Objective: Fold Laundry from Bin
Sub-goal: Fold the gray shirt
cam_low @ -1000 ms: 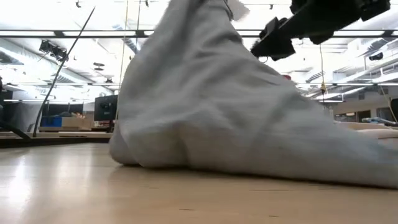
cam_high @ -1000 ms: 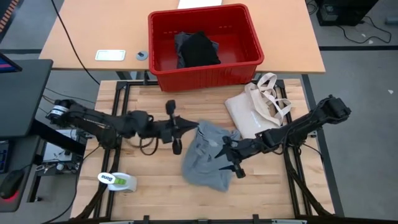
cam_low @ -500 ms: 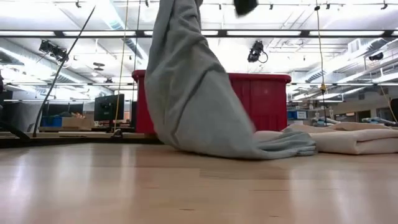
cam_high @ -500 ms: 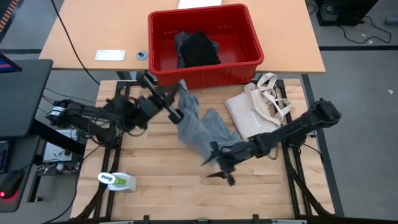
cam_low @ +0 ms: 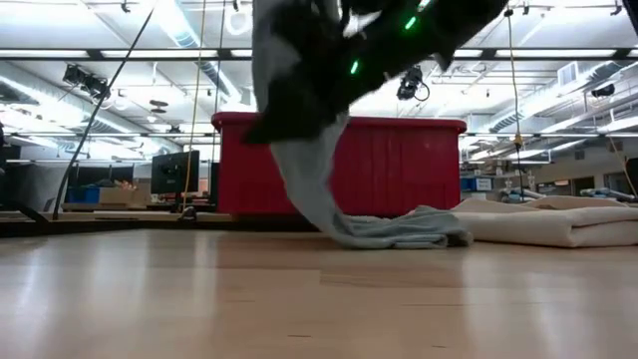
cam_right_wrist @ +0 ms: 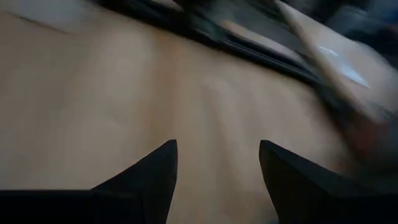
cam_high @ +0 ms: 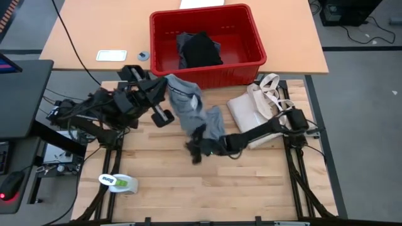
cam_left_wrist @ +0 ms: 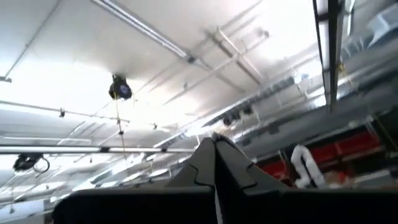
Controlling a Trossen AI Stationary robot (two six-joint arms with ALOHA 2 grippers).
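Note:
The light grey T-shirt [cam_high: 191, 110] hangs lifted in front of the red bin [cam_high: 251, 63]. Its top end is up at my raised left gripper [cam_high: 168, 85], which is shut and points up at the ceiling [cam_left_wrist: 214, 162]. My right gripper [cam_high: 195, 152] stands open low over the bare wood, beside the shirt's lower end, with nothing between its fingers [cam_right_wrist: 217, 174]. In the low view it shows as a dark blur [cam_low: 299, 100] in front of the shirt. A black garment [cam_high: 201, 50] lies in the bin. My left gripper holds the T-shirt by its upper end near the collar [cam_high: 178, 93]; the arm and the cloth hide the exact place of contact. The shirt hangs slack below the fingers, slanting down toward the right, and its lower end [cam_low: 399, 231] lies on the table.
A cream tote bag [cam_high: 257, 113] lies at the table's right, next to the shirt's lower end. A white and green object [cam_high: 118, 182] sits at the near left. Bare wood stretches along the near half of the table [cam_high: 207, 188].
My left gripper has risen, gone toward the far edge and tipped upward, staying shut. The shirt has been drawn from a heap into a hanging strip; its lower end stays on the table. My right gripper has swept low toward the table's left.

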